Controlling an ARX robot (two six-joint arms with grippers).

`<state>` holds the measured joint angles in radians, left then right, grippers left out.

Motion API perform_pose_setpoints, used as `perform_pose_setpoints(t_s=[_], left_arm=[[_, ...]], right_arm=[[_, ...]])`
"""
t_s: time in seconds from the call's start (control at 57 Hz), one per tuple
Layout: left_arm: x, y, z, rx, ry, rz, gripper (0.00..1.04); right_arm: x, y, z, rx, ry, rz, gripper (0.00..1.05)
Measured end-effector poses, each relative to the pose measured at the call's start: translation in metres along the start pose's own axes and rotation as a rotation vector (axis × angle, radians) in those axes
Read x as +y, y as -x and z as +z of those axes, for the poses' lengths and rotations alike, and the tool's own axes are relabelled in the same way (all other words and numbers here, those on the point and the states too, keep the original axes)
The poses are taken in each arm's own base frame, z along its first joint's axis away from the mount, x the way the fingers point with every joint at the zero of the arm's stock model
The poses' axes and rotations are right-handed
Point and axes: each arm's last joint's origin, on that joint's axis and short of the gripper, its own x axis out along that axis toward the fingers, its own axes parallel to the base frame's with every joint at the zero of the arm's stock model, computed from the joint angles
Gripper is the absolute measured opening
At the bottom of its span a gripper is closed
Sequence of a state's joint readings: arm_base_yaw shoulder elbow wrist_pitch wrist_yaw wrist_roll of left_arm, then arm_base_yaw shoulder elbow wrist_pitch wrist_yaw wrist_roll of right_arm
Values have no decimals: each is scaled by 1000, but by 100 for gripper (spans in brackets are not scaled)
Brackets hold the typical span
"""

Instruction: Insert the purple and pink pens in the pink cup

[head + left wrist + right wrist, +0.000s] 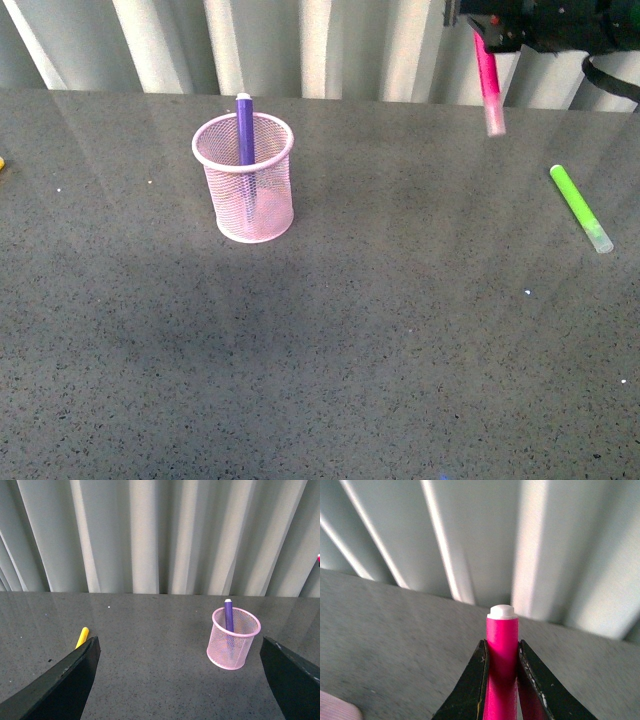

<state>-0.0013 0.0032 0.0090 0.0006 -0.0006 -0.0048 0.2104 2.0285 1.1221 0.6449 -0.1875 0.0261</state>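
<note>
The pink cup (245, 180) stands upright on the grey table, left of centre, with the purple pen (245, 128) standing inside it. In the left wrist view the pink cup (234, 638) and the purple pen (228, 615) show between the wide-apart fingers of my open left gripper (182, 675). High at the upper right, my right gripper (482, 28) is shut on the pink pen (489, 82), which hangs nearly upright above the table, pale cap downward. The right wrist view shows the pink pen (502, 645) clamped between the jaws of my right gripper (502, 647).
A lime-green marker (580, 207) lies on the table at the right. A yellow marker (82, 637) lies far left, its tip just visible (1, 162). Pale pleated curtains (300, 45) close off the back of the table.
</note>
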Motion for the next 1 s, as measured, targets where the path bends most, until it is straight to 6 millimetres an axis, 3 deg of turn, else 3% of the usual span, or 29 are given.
perform_pose_setpoints(t_s=[0.211,0.474,0.632,1.001], left_arm=[[0,0,0,0,0,0,98],[0,0,0,0,0,0,98],[0,0,0,0,0,0,98],[0,0,0,0,0,0,98]], right_arm=[[58,-7,14,-173,181,258,11],[118,-27,6,-226,291,406,11],[138,-41,4,-250,293,431,11],[155,-55,-3,-238,250,450,11]])
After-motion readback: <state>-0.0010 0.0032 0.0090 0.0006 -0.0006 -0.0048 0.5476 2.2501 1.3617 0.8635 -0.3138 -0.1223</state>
